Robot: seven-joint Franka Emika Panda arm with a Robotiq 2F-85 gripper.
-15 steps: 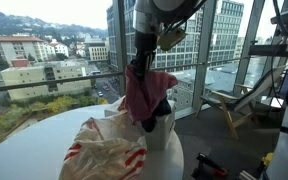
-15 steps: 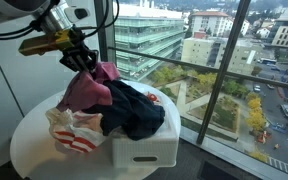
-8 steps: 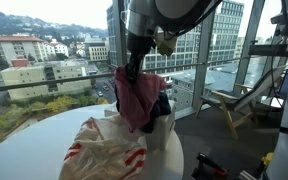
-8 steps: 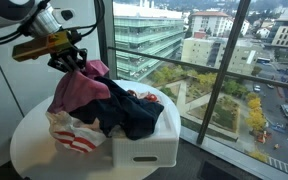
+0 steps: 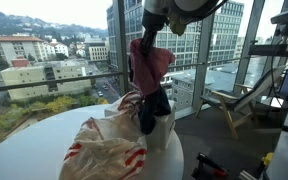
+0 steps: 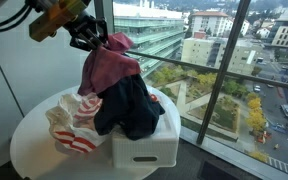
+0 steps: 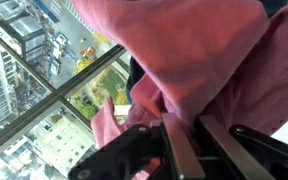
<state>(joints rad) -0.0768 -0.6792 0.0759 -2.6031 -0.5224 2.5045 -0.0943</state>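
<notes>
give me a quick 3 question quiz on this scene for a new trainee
1. True or false: the hand is shut on the pink cloth.
2. What hangs over the white bin below the pink cloth? A) a dark garment B) a yellow towel C) a green jacket
3. Fill in: the red and white striped cloth rests beside the bin on the round white ___.

Key: 1 true; 2 A; 3 table
</notes>
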